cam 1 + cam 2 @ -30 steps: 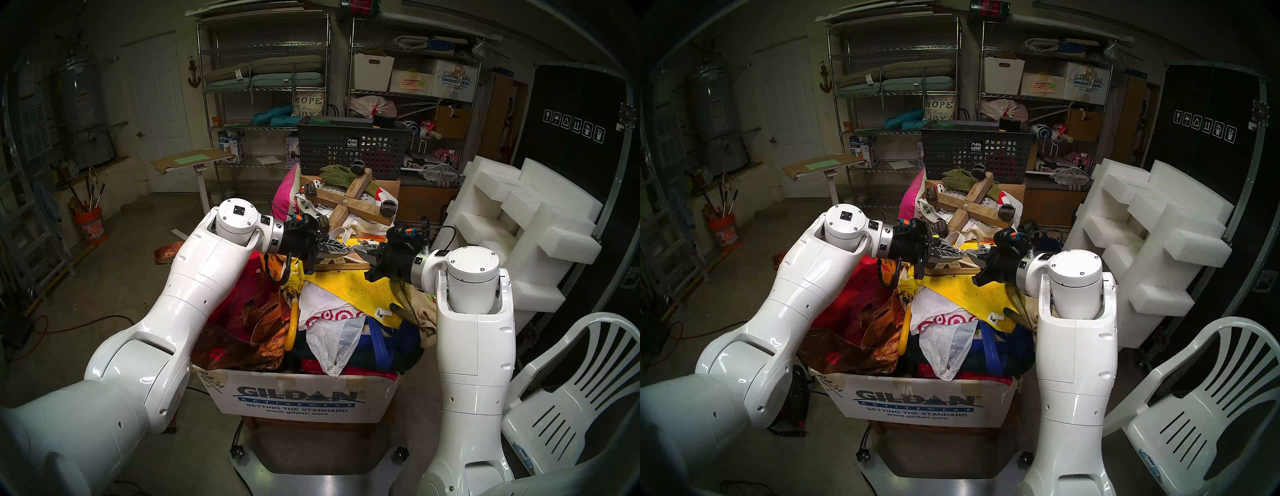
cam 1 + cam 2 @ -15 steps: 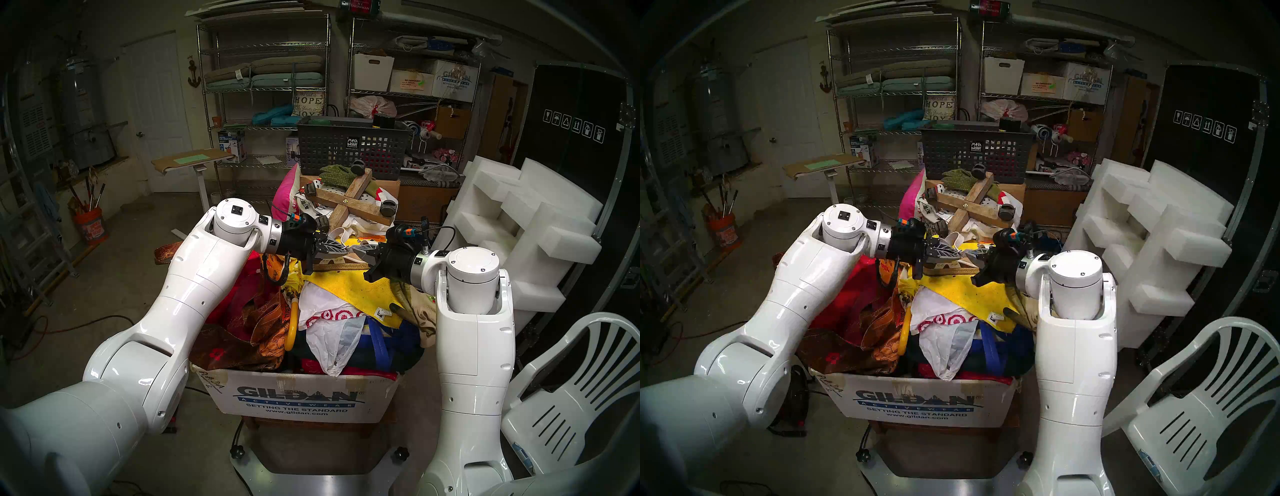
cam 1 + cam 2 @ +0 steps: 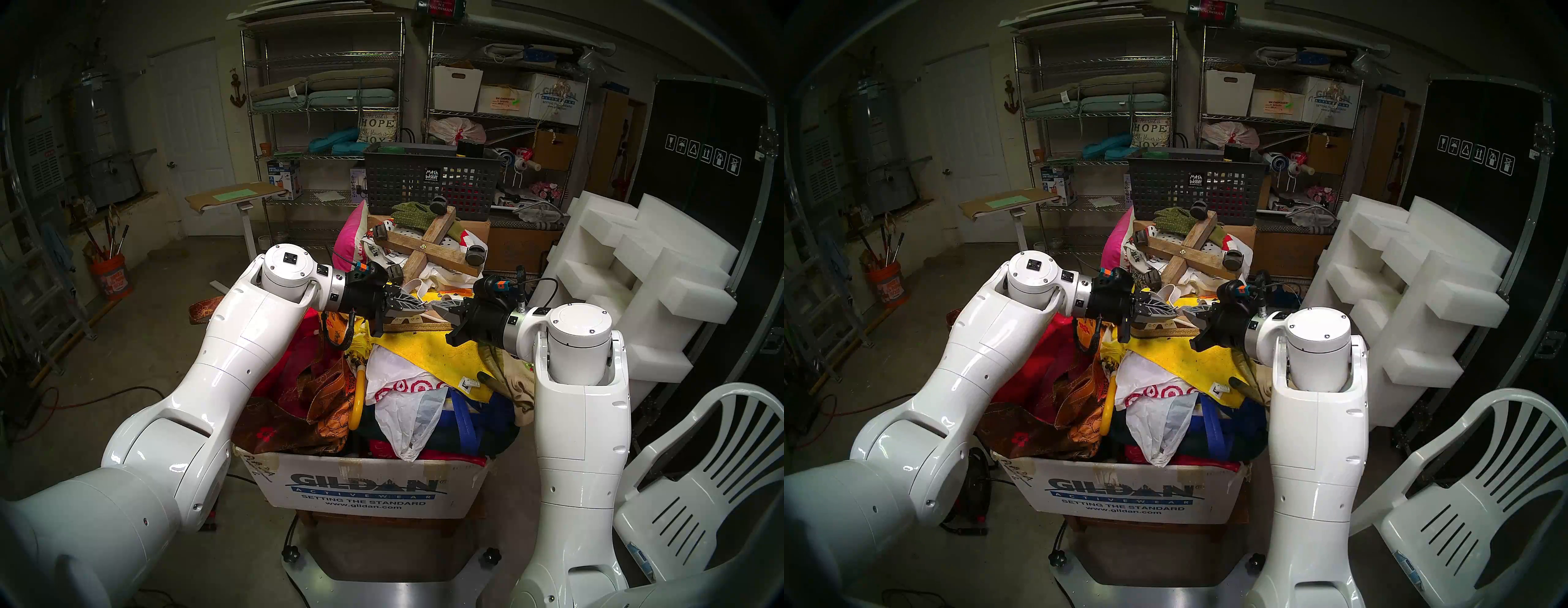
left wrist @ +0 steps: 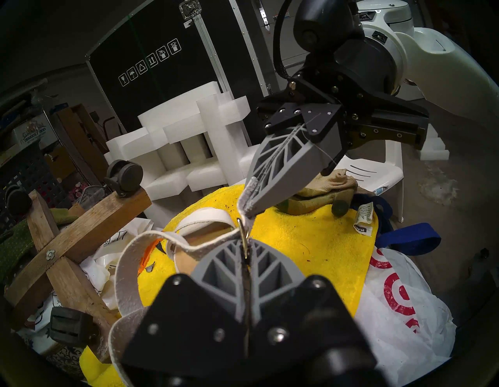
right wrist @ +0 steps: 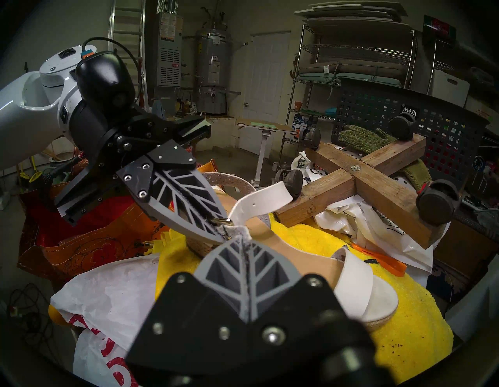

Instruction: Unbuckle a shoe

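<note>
The cream-white strappy platform sandal with the jute-wrapped sole was parked on a fuzzy yellow towel atop an overstuffed cardboard box. Its small brass buckle was pinched in the left gripper, jaws clamped tight. The loose strap end was gripped by the right gripper, jaws closed on it too. A wooden cross with caster wheels was sat just behind.
</note>
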